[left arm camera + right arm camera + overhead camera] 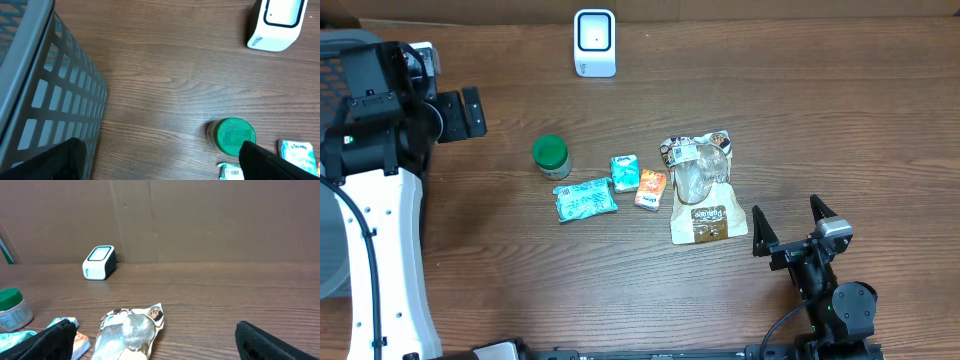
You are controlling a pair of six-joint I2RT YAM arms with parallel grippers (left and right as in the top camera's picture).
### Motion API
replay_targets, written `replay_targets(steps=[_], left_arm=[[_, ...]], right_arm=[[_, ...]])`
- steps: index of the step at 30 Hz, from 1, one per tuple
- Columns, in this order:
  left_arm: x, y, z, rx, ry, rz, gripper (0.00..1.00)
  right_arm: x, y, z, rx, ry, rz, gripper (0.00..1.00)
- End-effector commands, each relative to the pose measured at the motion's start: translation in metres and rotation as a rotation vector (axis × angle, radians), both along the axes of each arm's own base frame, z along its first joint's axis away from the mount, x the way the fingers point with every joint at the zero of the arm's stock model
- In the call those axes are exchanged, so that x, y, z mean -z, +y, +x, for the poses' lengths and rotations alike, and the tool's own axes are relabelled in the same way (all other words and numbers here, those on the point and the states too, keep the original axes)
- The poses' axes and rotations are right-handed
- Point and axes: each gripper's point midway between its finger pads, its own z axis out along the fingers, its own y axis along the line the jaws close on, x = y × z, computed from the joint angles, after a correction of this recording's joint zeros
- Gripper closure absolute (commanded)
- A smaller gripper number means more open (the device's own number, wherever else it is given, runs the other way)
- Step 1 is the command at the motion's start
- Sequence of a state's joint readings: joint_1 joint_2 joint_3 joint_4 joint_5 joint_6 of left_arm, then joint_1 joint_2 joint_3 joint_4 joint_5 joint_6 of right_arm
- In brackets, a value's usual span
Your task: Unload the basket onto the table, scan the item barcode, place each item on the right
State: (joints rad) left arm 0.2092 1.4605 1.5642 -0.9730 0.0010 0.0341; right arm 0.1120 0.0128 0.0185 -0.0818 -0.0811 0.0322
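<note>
A white barcode scanner (594, 42) (276, 25) (99, 262) stands at the table's far edge. The items lie mid-table: a green-lidded jar (551, 156) (232, 136) (12, 310), a large teal packet (585, 198) showing a barcode (232, 172), a small teal packet (624, 172), an orange packet (651, 188), and a cream pouch with a clear window (700, 185) (127, 332). My left gripper (470, 113) (160, 167) hangs open at the far left, to the left of the jar, holding nothing. Open and empty too, my right gripper (790, 222) (160, 345) sits just right of the pouch.
A grey mesh basket (50, 75) (330, 240) stands at the table's left side, under the left arm. A brown cardboard wall (200, 220) closes off the back behind the scanner. Bare wood table (840, 110) lies right of the items.
</note>
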Motion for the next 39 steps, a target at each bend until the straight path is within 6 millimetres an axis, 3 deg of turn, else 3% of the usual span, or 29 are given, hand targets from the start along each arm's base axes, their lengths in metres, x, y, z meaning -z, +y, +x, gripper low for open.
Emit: replay_targets(steps=[1,11,39], left_arm=[[-0.001,0.007,0.001,0.016,-0.003,0.010,0.00],[0.010,0.036,-0.003,-0.054,0.026,-0.001,0.00],[0.016,0.037,-0.001,-0.055,0.042,-0.005,0.00]], right_arm=[[0.002,0.000,0.000,-0.002,-0.005,-0.003,0.00],[0.002,0.000,0.000,-0.002,-0.005,-0.003,0.00],[0.002,0.000,0.000,-0.002,-0.005,-0.003,0.00]])
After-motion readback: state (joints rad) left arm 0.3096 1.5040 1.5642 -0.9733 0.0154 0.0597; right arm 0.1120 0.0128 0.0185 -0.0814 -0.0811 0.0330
